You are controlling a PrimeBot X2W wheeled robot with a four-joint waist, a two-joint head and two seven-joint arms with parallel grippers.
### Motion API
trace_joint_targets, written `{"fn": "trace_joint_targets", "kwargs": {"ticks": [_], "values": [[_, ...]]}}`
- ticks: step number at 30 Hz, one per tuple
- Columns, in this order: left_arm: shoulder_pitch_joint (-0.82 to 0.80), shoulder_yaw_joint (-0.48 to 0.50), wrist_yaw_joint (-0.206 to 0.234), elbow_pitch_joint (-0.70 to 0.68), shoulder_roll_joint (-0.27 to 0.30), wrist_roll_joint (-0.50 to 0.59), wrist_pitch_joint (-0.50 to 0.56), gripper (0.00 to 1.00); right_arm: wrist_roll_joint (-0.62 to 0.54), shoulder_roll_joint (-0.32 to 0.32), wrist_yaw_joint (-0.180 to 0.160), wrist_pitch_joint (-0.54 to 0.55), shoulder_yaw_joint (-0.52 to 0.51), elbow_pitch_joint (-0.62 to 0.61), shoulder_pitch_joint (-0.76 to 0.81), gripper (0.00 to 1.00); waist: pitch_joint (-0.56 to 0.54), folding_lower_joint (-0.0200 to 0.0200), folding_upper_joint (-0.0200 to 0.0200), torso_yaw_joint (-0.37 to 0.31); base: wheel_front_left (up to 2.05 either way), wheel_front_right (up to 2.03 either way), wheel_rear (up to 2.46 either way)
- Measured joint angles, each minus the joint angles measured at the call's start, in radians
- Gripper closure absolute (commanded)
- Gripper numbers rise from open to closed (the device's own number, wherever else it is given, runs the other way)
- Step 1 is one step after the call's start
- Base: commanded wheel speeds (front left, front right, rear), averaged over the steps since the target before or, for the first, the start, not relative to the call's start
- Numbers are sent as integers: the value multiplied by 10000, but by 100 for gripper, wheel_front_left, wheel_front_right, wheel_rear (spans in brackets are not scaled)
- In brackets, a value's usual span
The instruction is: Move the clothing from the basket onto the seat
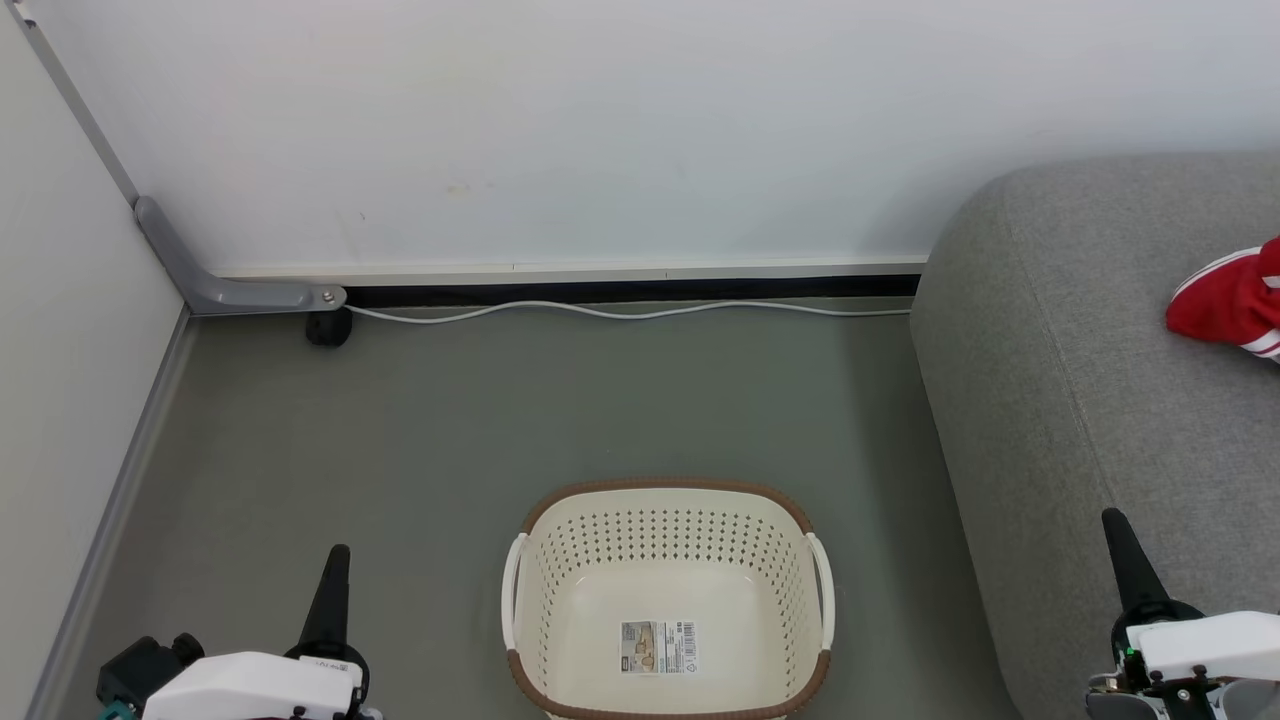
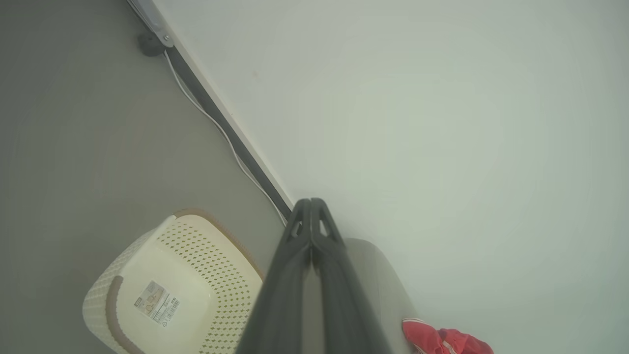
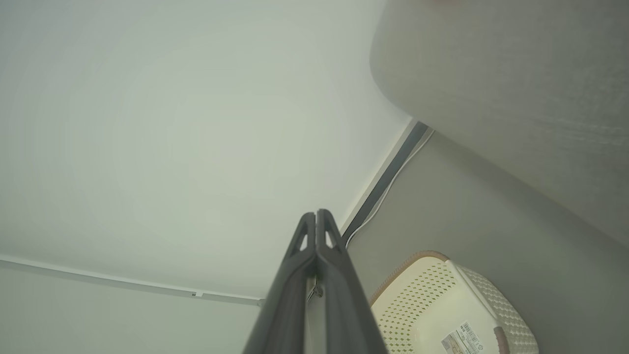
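Lying on seat (image 1: 1080, 400): clothing (image 1: 1230, 300), cut off | left end effector (image 1: 337, 556), right end effector (image 1: 1113, 522): closed

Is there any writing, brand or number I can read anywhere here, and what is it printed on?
Paper label on the bottom of the cream-white perforated plastic basket: barcode and small print, too small to read.
No other writing can be read.

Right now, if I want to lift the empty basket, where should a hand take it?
Probably by the white left side handle, from above: the basket stands upright on the floor, and that handle stands off the perforated wall. The left hand is nearest it.
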Motion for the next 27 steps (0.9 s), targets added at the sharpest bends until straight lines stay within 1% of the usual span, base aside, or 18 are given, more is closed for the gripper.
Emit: {"fn": "trace_joint_targets", "kwargs": {"ticks": [16, 27], "values": [[-151, 341, -232, -29, -2, -1741, 454, 100, 1538, 203, 0, 458, -284, -88, -3, 100, -51, 0, 0, 7, 0, 0, 0], [-262, 614, -491, -92, -2, -3030, 805, 100, 2686, 336, 0, 759, -523, -188, -6, 100, -88, 0, 0, 12, 0, 0, 0]]}}
